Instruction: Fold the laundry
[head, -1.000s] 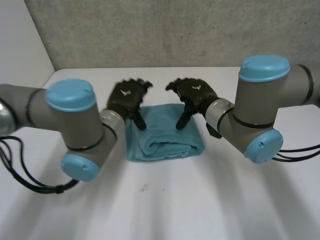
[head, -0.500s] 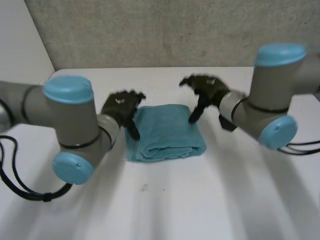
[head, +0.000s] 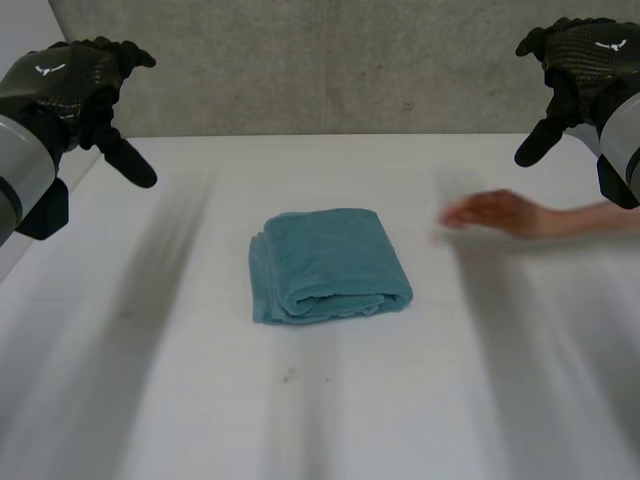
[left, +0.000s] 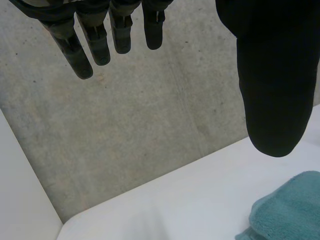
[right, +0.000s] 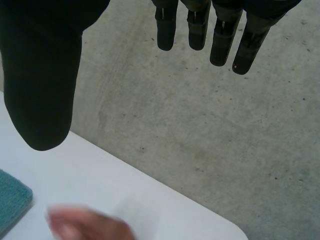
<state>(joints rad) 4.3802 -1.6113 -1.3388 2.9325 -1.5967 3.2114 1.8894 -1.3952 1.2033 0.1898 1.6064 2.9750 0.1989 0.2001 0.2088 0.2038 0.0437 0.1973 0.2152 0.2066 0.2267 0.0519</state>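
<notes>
On the white surface (head: 330, 410), dead centre, the teal towel (head: 330, 262) lies folded in a neat block. Left hand (head: 60, 85) and right hand (head: 585, 55) hover high, fingers relaxed, holding nothing. Folding looks done, and a person's hand (head: 495, 212) is near the towel.

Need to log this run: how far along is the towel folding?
Done: the teal terry towel lies folded in a compact rectangle on the white table. In hand: nothing. The left hand and right hand hang open, raised clear of it, and a person's hand reaches over the table near the towel without touching it. Left: no further fold looks needed.
</notes>
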